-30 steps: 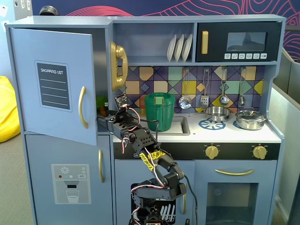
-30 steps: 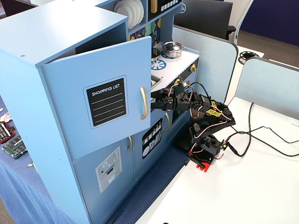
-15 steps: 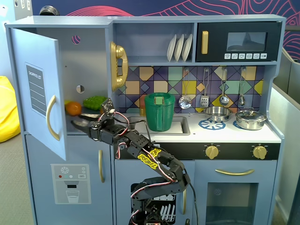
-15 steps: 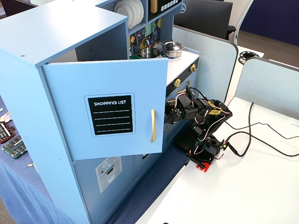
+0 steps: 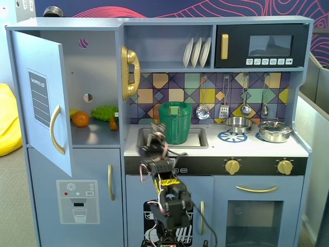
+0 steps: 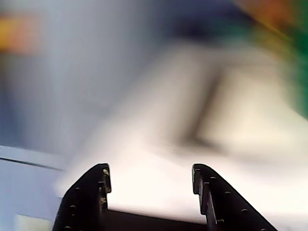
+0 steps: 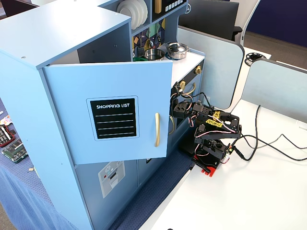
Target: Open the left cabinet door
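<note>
The left cabinet door (image 5: pixel 43 103) with the "SHOPPING LIST" panel and curved gold handle (image 5: pixel 55 128) stands swung wide open, showing the compartment behind it. It also shows open in a fixed view (image 7: pixel 110 115), with its handle (image 7: pixel 156 129) at the free edge. My gripper (image 5: pixel 156 131) is motion-blurred in front of the sink, right of the open door and apart from it. In the wrist view the gripper (image 6: pixel 151 173) is open and empty, with its black fingers (image 6: pixel 98 185) spread over a blurred white counter.
An orange (image 5: pixel 80 119) and a green toy vegetable (image 5: pixel 104 112) lie inside the open compartment. A green pitcher (image 5: pixel 175 122) stands in the sink. A gold phone (image 5: pixel 129 72) hangs beside the compartment. The water-dispenser door (image 5: pixel 77 200) below is closed. Cables (image 7: pixel 268 143) trail on the table.
</note>
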Robot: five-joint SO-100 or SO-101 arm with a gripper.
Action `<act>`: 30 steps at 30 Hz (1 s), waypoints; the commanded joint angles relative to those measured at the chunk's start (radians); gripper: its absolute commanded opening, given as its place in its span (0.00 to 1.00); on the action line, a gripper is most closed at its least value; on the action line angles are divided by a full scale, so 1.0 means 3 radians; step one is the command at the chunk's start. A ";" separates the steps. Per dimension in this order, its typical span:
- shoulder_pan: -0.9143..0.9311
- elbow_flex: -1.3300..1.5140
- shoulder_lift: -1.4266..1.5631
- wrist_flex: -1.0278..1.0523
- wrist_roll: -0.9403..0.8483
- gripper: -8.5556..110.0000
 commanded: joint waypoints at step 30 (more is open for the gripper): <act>0.0378 0.0869 0.1125 0.4387 -0.0389 0.07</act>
